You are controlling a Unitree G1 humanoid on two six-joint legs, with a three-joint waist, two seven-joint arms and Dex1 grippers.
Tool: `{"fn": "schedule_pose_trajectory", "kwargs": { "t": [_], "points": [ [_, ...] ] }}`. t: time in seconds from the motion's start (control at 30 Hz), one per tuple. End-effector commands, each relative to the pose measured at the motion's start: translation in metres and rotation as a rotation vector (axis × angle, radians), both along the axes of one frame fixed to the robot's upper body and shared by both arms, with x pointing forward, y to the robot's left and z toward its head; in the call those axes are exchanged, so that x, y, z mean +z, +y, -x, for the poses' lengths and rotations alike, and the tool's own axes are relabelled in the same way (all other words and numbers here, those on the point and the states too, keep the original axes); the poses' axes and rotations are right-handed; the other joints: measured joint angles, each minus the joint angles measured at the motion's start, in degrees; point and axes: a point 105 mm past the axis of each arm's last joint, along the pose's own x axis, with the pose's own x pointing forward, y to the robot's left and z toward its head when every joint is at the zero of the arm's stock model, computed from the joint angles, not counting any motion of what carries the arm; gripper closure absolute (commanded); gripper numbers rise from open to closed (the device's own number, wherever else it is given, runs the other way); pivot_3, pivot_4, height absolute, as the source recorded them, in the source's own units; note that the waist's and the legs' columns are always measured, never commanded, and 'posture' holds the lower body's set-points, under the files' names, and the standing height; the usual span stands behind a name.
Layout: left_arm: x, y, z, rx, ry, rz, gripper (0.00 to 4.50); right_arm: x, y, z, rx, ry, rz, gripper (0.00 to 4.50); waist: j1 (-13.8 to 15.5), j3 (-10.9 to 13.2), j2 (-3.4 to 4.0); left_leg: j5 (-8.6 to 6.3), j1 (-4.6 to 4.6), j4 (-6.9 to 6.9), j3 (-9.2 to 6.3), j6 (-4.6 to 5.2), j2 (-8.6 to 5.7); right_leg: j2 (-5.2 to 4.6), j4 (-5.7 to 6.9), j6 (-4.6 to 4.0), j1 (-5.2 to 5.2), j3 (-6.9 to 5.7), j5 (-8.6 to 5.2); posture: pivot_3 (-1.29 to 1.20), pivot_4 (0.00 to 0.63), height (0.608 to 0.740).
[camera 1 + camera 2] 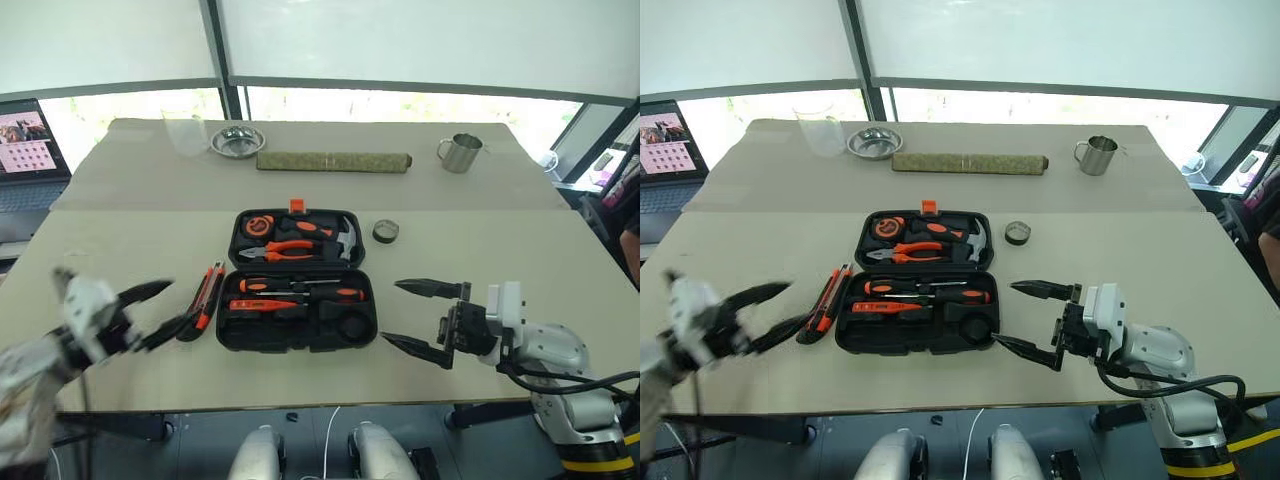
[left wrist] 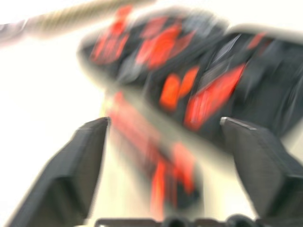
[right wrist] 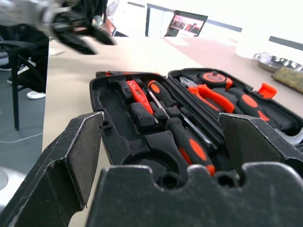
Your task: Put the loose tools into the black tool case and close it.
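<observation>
Black tool case (image 1: 297, 280): lies open flat at the centre of the near table (image 1: 520, 250), lid half toward twelve o'clock, small orange latch (image 1: 296, 205) on the far edge. The lid half holds orange-handled pliers (image 1: 290, 250), a hammer (image 1: 340, 238) and a tape measure (image 1: 259, 225).

Screwdrivers (image 1: 300, 292): seated in the recesses of the near half, lying crosswise, orange and black handles. A round recess at the case's four o'clock corner looks dark; what it holds cannot be told.

Utility knife (image 1: 205, 298): orange and black, on the table just beside the case at nine o'clock, lying roughly toward twelve.

Tape roll (image 1: 386, 232): small, dark, on the table at two o'clock from the case, near its corner but apart from it.

Left gripper (image 1: 155, 315): at eight o'clock from the case, just beside the knife's near end, jaws spread and holding nothing.

Right gripper (image 1: 420, 318): at four o'clock from the case, pointing at it, jaws spread wide, nothing between them.

Further out, on the far table toward twelve: a rolled green mat (image 1: 333, 161), a metal dish (image 1: 237, 141), a clear cup (image 1: 818, 128), a steel mug (image 1: 459, 153). A laptop (image 1: 28, 150) stands at ten o'clock.
</observation>
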Motion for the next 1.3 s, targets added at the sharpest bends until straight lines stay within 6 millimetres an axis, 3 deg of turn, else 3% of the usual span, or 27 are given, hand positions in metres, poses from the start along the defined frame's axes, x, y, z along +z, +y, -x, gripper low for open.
{"fn": "schedule_pose_trajectory", "kwargs": {
  "t": [0.03,0.17,0.33,0.47,0.67,0.8,0.9,1.07,1.2,1.3],
  "points": [
    [0.002,0.029,0.026,0.178,-0.022,-0.011,0.02,0.010,0.002,0.006,0.047,-0.086,-0.029,0.00,0.3,0.0,-0.02,0.00,0.01,0.00,0.00,0.00,0.00,0.00,-0.01,0.00,0.01,-0.01,-0.03,0.00,0.150,0.740],
    [-0.005,0.021,0.031,0.188,0.027,0.014,0.02,0.016,0.004,0.006,0.089,-0.095,-0.066,0.00,1.4,0.0,-0.05,0.00,0.01,0.05,0.01,-0.01,0.00,-0.05,-0.13,-0.08,-0.01,-0.05,-0.54,0.00,0.150,0.740],
    [0.006,-0.011,0.003,0.139,0.035,0.078,0.02,0.017,0.005,0.003,0.090,-0.108,-0.066,0.00,1.9,0.0,-0.09,-0.01,0.00,0.09,0.02,-0.02,0.01,-0.11,-0.13,-0.20,0.02,-0.07,-0.47,0.00,0.150,0.740],
    [0.002,-0.048,-0.038,0.091,0.098,0.068,0.02,0.018,0.009,0.004,0.093,-0.115,-0.066,0.00,1.7,0.0,-0.05,-0.01,-0.04,0.05,0.05,-0.03,-0.01,-0.02,-0.04,-0.02,0.06,-0.07,-0.10,0.00,0.150,0.740],
    [-0.018,-0.068,-0.059,0.083,0.151,0.034,0.02,0.021,0.014,0.005,0.087,-0.128,-0.078,0.00,0.1,0.0,-0.06,-0.02,-0.01,-0.06,0.06,-0.04,-0.06,0.06,0.03,-0.03,0.01,0.00,-0.09,0.00,0.150,0.740],
    [-0.029,-0.065,-0.067,0.137,0.181,-0.007,0.02,0.025,0.015,0.003,0.074,-0.140,-0.081,0.00,0.3,0.0,-0.05,-0.02,0.01,-0.15,0.02,-0.04,-0.07,0.06,0.03,-0.05,0.00,-0.01,-0.09,0.00,0.150,0.740],
    [-0.031,-0.066,-0.069,0.128,0.184,0.001,0.81,0.026,0.013,0.001,0.058,-0.144,-0.081,0.00,0.4,0.0,-0.05,-0.02,0.04,-0.15,0.02,-0.05,-0.09,0.03,0.03,-0.04,0.02,0.00,-0.09,0.00,0.150,0.740],
    [-0.036,-0.070,-0.076,0.107,0.174,0.010,2.67,0.025,0.012,0.000,0.051,-0.145,-0.081,0.00,0.6,0.0,-0.01,-0.02,0.06,-0.15,0.03,-0.05,-0.10,0.00,0.02,-0.04,0.05,0.00,-0.10,0.00,0.150,0.740],
    [-0.032,-0.063,-0.080,0.137,0.114,0.041,2.73,0.024,0.012,0.002,0.056,-0.140,-0.080,0.00,0.9,0.0,0.01,-0.01,0.08,-0.15,0.03,-0.05,-0.11,-0.02,0.02,-0.04,0.08,0.00,-0.10,0.00,0.150,0.740],
    [-0.003,-0.045,-0.080,0.139,-0.037,0.051,2.73,0.025,0.009,0.003,0.052,-0.138,-0.071,0.00,0.7,0.0,-0.01,0.00,0.07,-0.15,0.04,-0.05,-0.10,-0.01,0.02,-0.04,0.06,0.00,-0.10,0.00,0.150,0.740]
  ]
}}
